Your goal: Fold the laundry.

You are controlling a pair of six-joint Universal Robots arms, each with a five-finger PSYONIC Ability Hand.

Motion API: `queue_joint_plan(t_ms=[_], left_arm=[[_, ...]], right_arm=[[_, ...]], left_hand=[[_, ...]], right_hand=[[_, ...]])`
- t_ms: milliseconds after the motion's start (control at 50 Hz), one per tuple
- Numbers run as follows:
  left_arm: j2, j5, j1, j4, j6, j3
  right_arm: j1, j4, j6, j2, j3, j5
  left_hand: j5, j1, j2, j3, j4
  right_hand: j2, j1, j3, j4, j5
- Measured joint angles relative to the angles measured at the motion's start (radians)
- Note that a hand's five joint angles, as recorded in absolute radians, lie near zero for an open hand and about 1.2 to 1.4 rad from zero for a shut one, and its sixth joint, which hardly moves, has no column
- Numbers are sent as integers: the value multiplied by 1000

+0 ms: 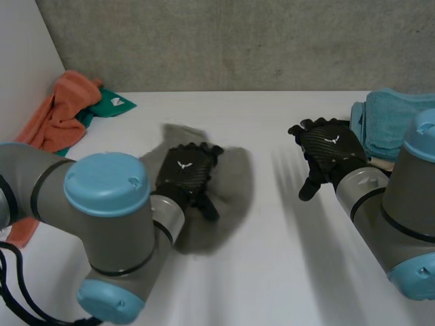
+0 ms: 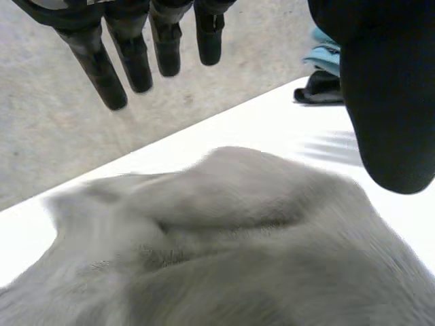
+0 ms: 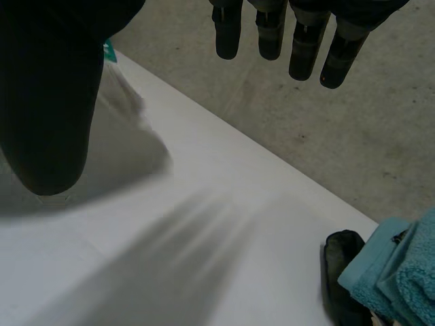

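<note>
A grey cloth [image 1: 228,190] lies crumpled on the white table [image 1: 285,272], left of the middle. My left hand [image 1: 183,173] hovers over it with straight fingers [image 2: 136,61] and holds nothing; under its palm the grey cloth [image 2: 238,238] bulges up. Over bare table to the right of the cloth, my right hand [image 1: 329,153] is open, fingers [image 3: 292,41] straight. The grey cloth [image 3: 129,142] lies beside its thumb.
An orange cloth [image 1: 58,115] and a green cloth [image 1: 109,107] are heaped at the back left by the wall. A folded light-blue towel [image 1: 394,122] lies at the right edge on a dark item [image 3: 343,268]. A concrete wall runs behind the table.
</note>
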Motion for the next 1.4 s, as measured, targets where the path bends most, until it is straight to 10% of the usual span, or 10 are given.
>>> queue_joint_plan(t_ms=[420, 1000, 1180, 1400], left_arm=[[85, 105, 448, -58, 214, -25], [-207, 177, 368, 52, 302, 43], [-239, 176, 345, 50, 366, 67], [-152, 165, 302, 48, 360, 64]], right_arm=[[20, 106, -26, 43, -77, -98], [195, 140, -284, 404, -292, -136], [194, 87, -283, 452, -312, -135], [191, 68, -253, 431, -335, -136]], left_hand=[[-17, 0, -29, -29, -26], [131, 173, 136, 125, 139], [878, 913, 897, 879, 900], [917, 914, 964, 943, 969]], right_hand=[[0, 0, 0, 0, 0], [226, 210, 248, 241, 171], [561, 492, 575, 570, 490], [994, 820, 1021, 1024, 934]])
